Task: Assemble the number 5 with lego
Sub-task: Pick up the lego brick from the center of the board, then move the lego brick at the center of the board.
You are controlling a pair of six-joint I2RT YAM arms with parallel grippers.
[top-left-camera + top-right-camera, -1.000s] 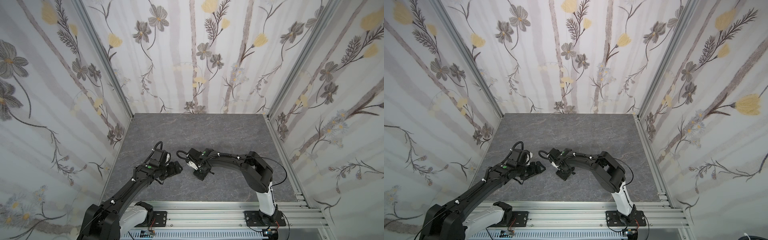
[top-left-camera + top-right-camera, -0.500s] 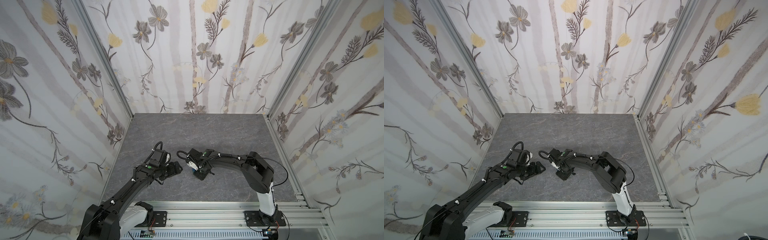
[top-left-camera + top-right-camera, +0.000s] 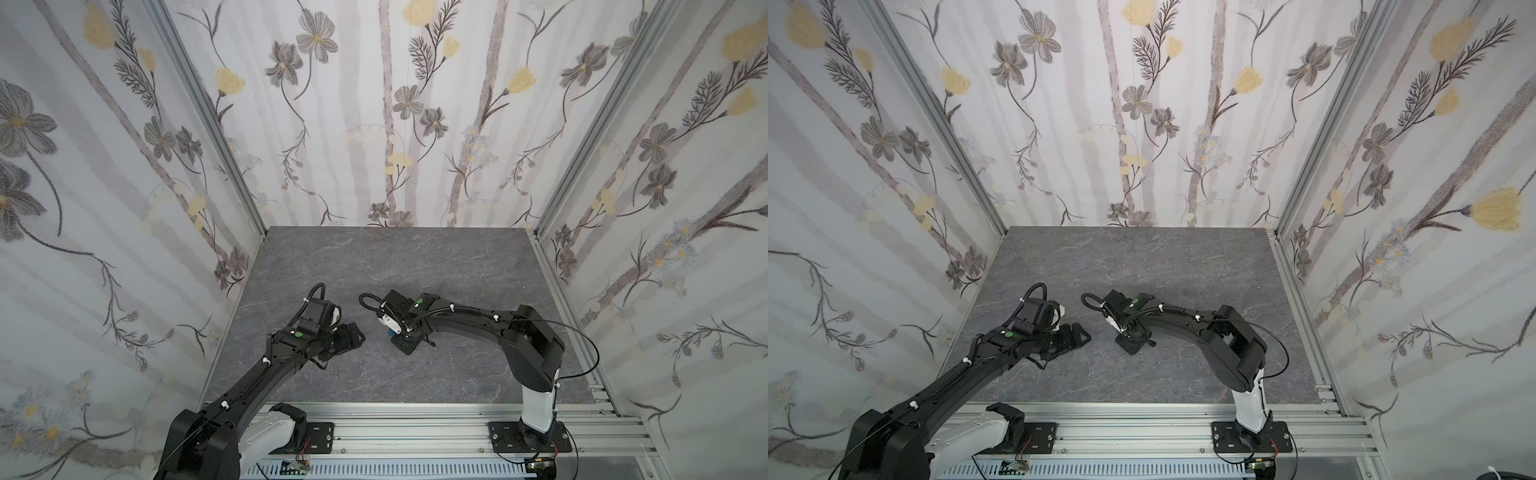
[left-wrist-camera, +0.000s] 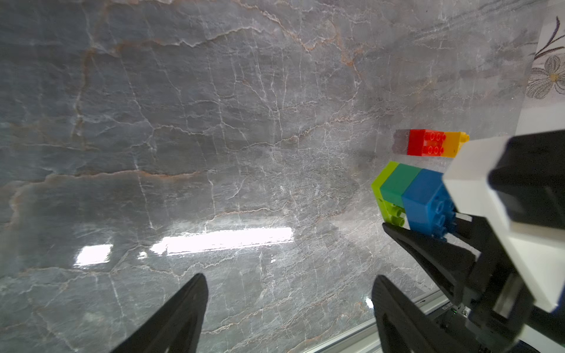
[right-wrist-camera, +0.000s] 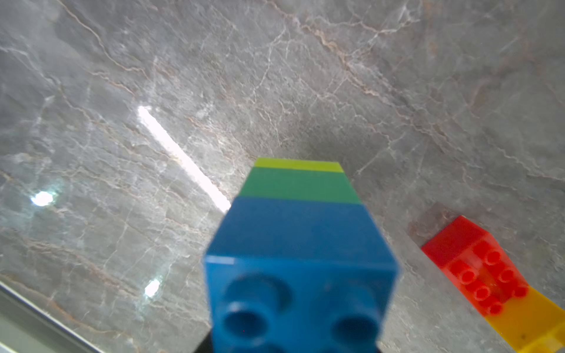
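Since the 5 is only half built, two parts are seen: a stack of blue, dark-green and lime bricks, and a red-yellow pair lying flat on the table just beside it, not touching. The stack is pinched at its blue brick by the right gripper, with the lime end pointed outward, probably so that this end can be pressed onto the pair's yellow brick. Whether the stack is lifted clear of the table cannot be told. In both top views the left gripper is found at 9 o'clock of the stack. Its jaws are spread wide and empty, low over bare table, presumably placed there so that the pair can be steadied.
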